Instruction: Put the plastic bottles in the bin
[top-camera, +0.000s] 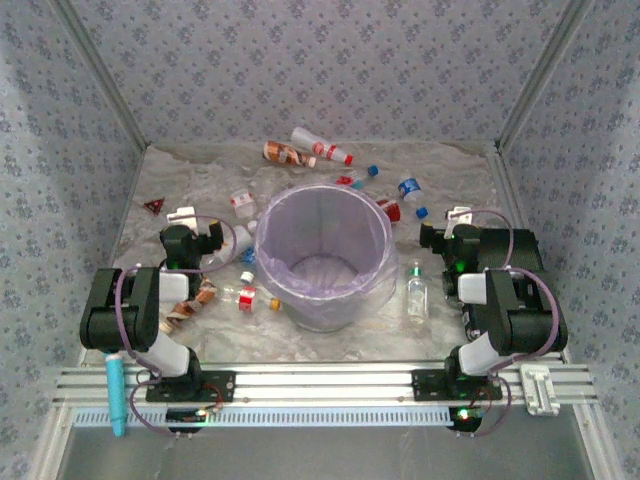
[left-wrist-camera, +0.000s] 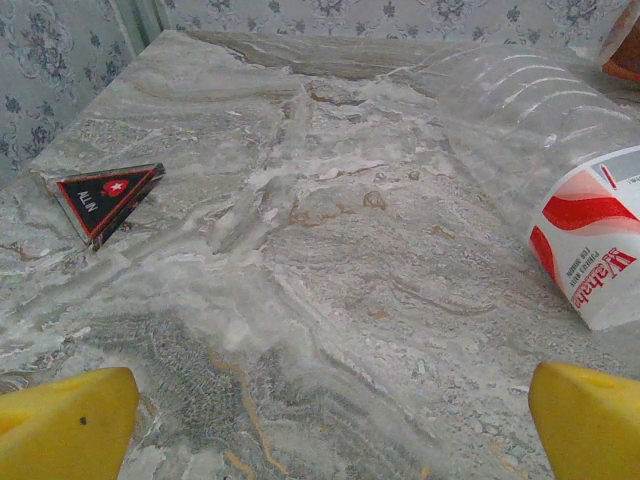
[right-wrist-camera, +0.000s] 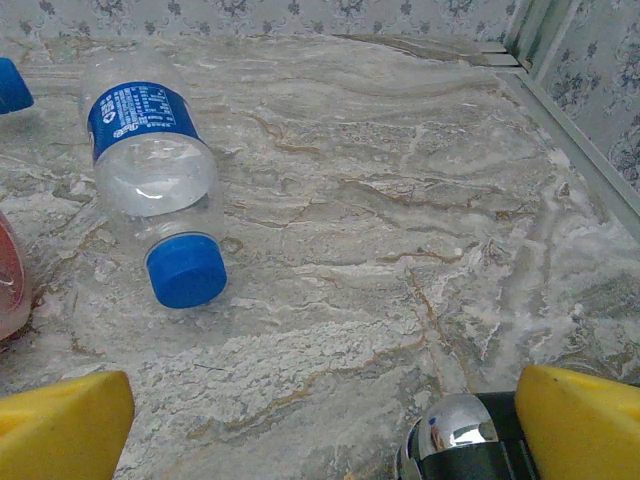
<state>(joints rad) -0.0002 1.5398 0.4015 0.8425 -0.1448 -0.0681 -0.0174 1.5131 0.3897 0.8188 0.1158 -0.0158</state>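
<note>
The bin (top-camera: 325, 300) stands mid-table, bottles (top-camera: 320, 147) strewn round it; an arm brushing its loose liner (top-camera: 268, 262) could tip it; the lying blue-capped bottle (right-wrist-camera: 150, 165) may roll from a pinch; left gripper (left-wrist-camera: 325, 425) and right gripper (right-wrist-camera: 320, 425) gape wide, empty; the left arm (top-camera: 130, 310) partly hides some bottles; the red-labelled bottle (left-wrist-camera: 575, 215) is cut off at the frame edge.

The top camera looks steeply down from behind onto the large round lavender-bagged bin (top-camera: 322, 262). Left of the bin, the left wrist camera skims low over the marbled grey table (left-wrist-camera: 330, 300), facing the far wall, and shares the small red triangle (left-wrist-camera: 108, 197) with the top view. Right of the bin, the right wrist camera shares a clear blue-capped plastic bottle (right-wrist-camera: 155, 170).
</note>
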